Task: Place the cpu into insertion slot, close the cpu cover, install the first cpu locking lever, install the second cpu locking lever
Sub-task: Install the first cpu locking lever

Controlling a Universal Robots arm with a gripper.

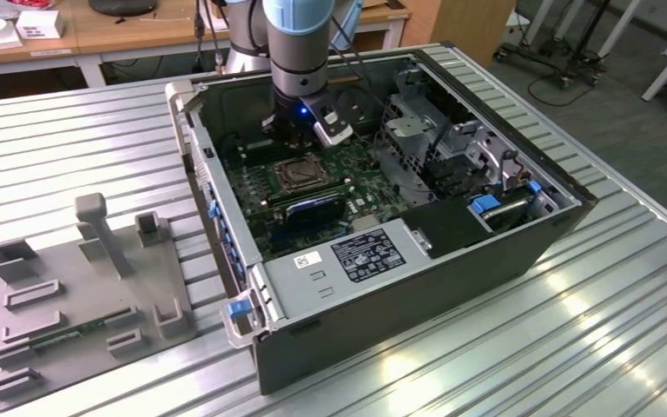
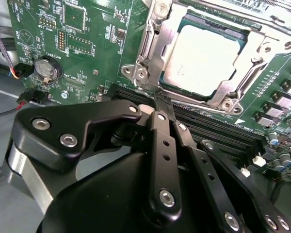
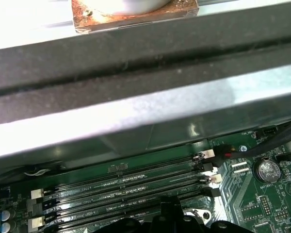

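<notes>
Your fingers point(image 2: 161, 104) are pressed together into one narrow black point with nothing pinched between them. In the second wrist view that tip sits right at the near edge of the insertion slot point(image 2: 150, 53), over the long black memory slots point(image 2: 218, 128) that run just beside it; you cannot tell from this angle whether the tip touches the metal.

The cpu point(image 2: 203, 58) already lies flat in the slot, its pale silver top showing. The cpu cover point(image 2: 247, 53) lies down around it, its silvery frame bordering the chip on all sides with the cut-out middle leaving the top bare. The locking levers appear to lie down along the sides of the frame.

Moving outward, the green motherboard point(image 2: 92, 43) spreads round the socket, with a round coin battery point(image 2: 47, 69) near a red and black wire lead. In the first wrist view you see the same memory slots point(image 3: 126, 191) with white latches at their ends, and the grey metal wall of the computer case point(image 3: 136, 111) rising behind them.

In the exterior view your arm point(image 1: 301, 52) reaches straight down into the open case point(image 1: 426, 261), the gripper point(image 1: 293, 139) hovering just beside the socket point(image 1: 296, 174). The case lies on its side on the ribbed metal bench point(image 1: 79, 156). Towards the exterior view's left, close beside the case, a grey fixture plate point(image 1: 79, 295) with upright blocks rests on the bench.
</notes>
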